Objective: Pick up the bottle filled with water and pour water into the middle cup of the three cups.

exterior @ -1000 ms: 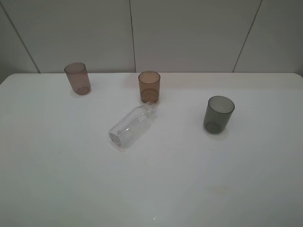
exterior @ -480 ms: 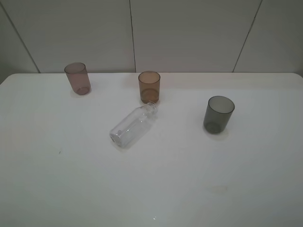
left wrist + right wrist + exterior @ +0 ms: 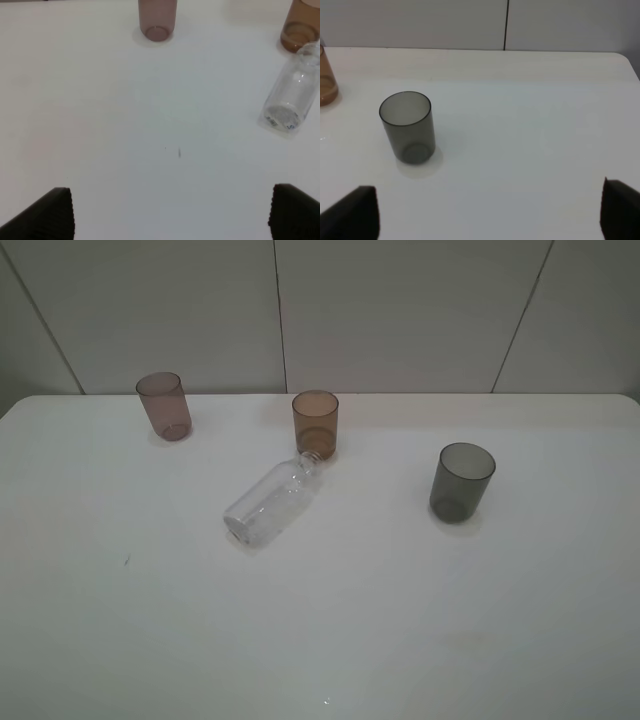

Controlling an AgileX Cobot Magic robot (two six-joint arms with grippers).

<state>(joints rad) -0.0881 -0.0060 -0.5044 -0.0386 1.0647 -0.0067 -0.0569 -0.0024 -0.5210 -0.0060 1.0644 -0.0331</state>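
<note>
Nearest, the left gripper [image 3: 170,212] stood wide apart over bare table [image 3: 400,620], grasping nothing; the right gripper [image 3: 490,215] was likewise spread and empty. Beyond, the bottle [image 3: 272,502] lay on its side, its neck touching or just beside the amber cup [image 3: 315,423]. No readable label showed. The grey cup [image 3: 461,481] stood right, the pink cup [image 3: 164,406] far left.

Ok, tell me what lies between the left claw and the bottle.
Nothing but bare table; the left wrist view shows it between the open left claw and the bottle.
</note>
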